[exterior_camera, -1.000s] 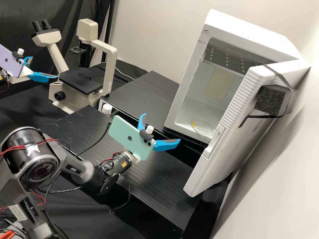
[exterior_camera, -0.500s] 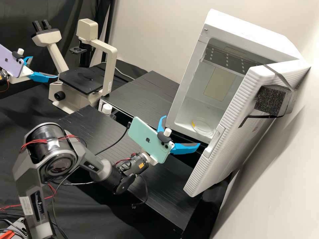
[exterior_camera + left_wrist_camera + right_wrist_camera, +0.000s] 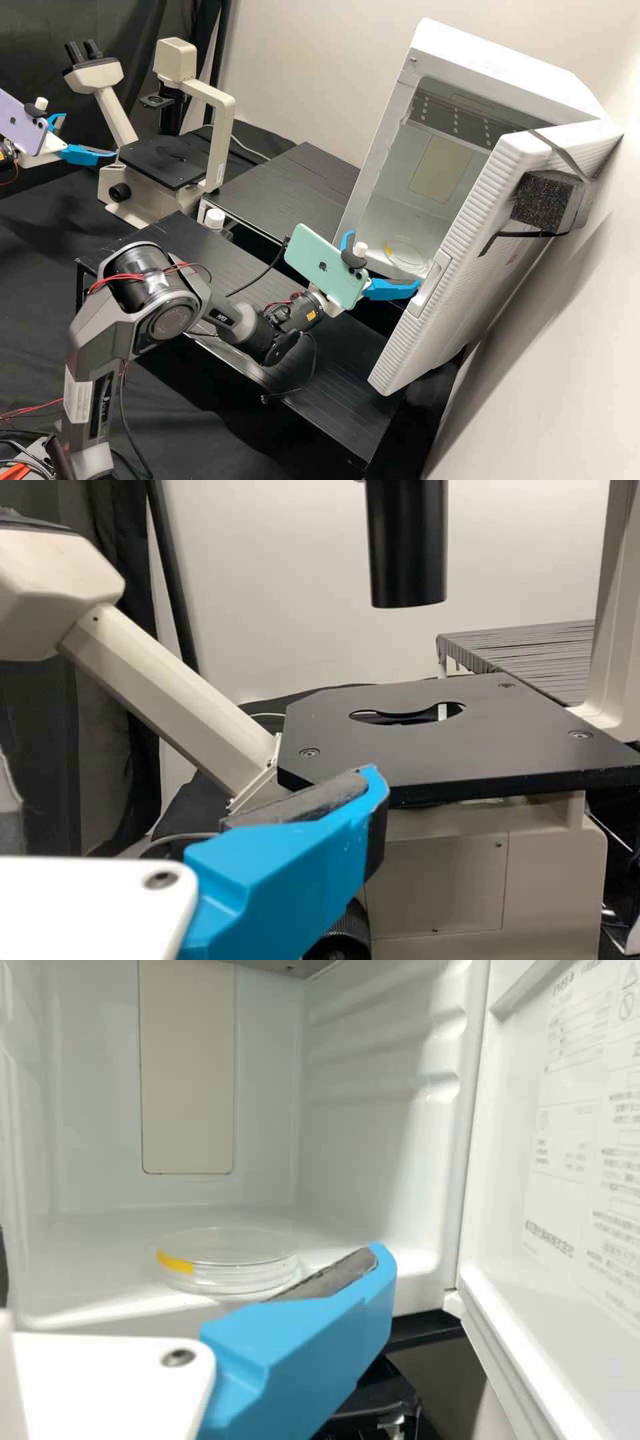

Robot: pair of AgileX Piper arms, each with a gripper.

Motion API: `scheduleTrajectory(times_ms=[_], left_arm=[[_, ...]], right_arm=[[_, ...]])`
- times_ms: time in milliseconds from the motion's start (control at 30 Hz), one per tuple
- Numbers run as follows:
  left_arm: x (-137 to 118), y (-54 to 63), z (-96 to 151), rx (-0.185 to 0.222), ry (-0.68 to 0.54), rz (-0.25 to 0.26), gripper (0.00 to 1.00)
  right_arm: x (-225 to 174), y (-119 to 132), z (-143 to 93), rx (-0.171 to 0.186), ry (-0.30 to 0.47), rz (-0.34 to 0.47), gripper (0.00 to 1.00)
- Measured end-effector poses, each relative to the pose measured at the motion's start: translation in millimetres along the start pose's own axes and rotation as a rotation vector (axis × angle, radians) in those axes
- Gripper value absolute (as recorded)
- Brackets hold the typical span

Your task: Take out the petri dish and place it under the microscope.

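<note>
Right gripper (image 3: 383, 259), spread apart, petri dish (image 3: 232, 1264) just beyond it, inside white cabinet (image 3: 493, 57)

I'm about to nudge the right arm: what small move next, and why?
Probably ease the right gripper forward, into the cabinet: its fingers stand apart, the door is open, and the dish lies ahead on the cabinet floor.

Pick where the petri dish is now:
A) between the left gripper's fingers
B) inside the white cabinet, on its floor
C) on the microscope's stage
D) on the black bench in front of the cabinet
B: the petri dish lies flat on the floor of the open white cabinet.
</note>
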Motion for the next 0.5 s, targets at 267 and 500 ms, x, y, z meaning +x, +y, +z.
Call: scheduleTrajectory(times_ms=[267,500], left_arm=[[0.0,0.0,0.0,0.000,0.000,0.000,1.00],[0.0,0.0,0.0,0.000,0.000,0.000,1.00]], right_arm=[[15.7,1.7,5.4,-0.005,-0.007,0.012,1.00],[36.9,-2.5,14.2,-0.017,-0.055,0.009,1.00]])
